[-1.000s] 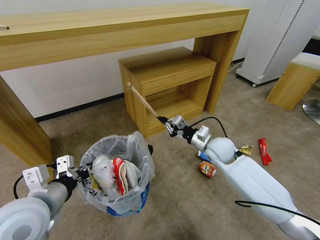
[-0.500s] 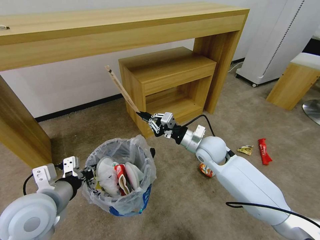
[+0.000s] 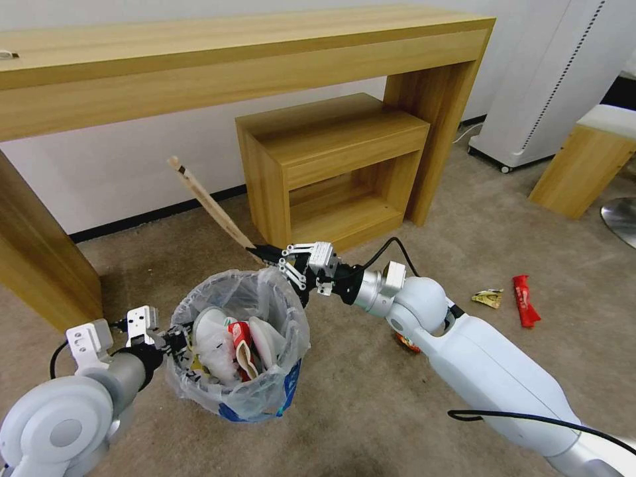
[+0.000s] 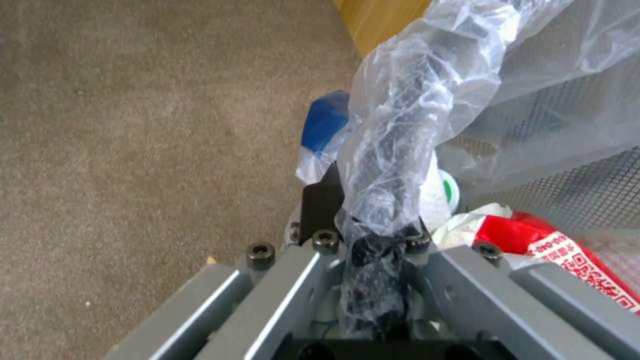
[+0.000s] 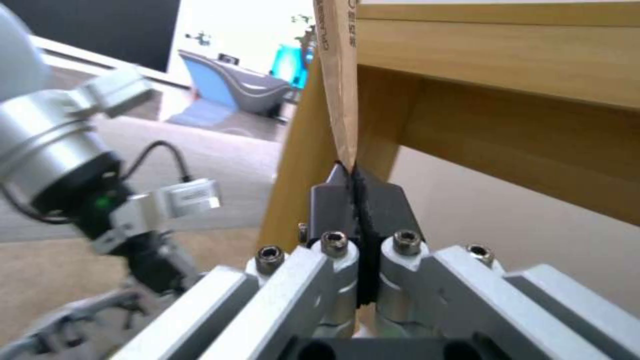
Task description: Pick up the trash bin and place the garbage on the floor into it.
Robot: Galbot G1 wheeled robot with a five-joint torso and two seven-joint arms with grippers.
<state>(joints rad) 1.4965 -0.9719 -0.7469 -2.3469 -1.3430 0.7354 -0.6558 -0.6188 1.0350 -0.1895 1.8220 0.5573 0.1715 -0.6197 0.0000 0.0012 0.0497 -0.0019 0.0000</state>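
While the left gripper [image 3: 173, 340] hangs at the near-left lip of the trash bin [image 3: 240, 344], its jaws are pinched right down on the bagged rim [image 4: 393, 200] — the wrist view shows plastic and dark mesh squeezed between the pads. The bin sits just off that gripper's tips, and whether it clears the beige floor [image 3: 371, 397] I can't tell. It's stuffed: a white slipper [image 3: 209, 341], a red-white cup [image 3: 242, 341], crumpled wrappers. That load looks light, I'd say, but the liner is slick and soft, so a grip on film alone could slide; taking the hard rim through the bag, as here, is the sounder hold.

Over to the right gripper [image 3: 255, 250], hovering just past the bin's far rim, fingers closed tight on the bottom tip of the stick [image 3: 209, 202]. The stick juts up and away from those fingers, out over the carpet towards the wall. It reads as a thin, stiff paper-sleeved thing, near weightless, but held by one end it can swing or twist out of the pinch; a hold nearer the middle would steady it.

And compared with a second ago — the right arm has swung well over, from in front of the little wooden shelf unit [image 3: 331, 172] to the bin's edge, stick leaning further back. The bin has barely moved.

Beyond that arm, a crushed orange can [image 3: 404, 341], a yellow wrapper [image 3: 488, 298] and a red wrapper [image 3: 525, 300] lie unclaimed.
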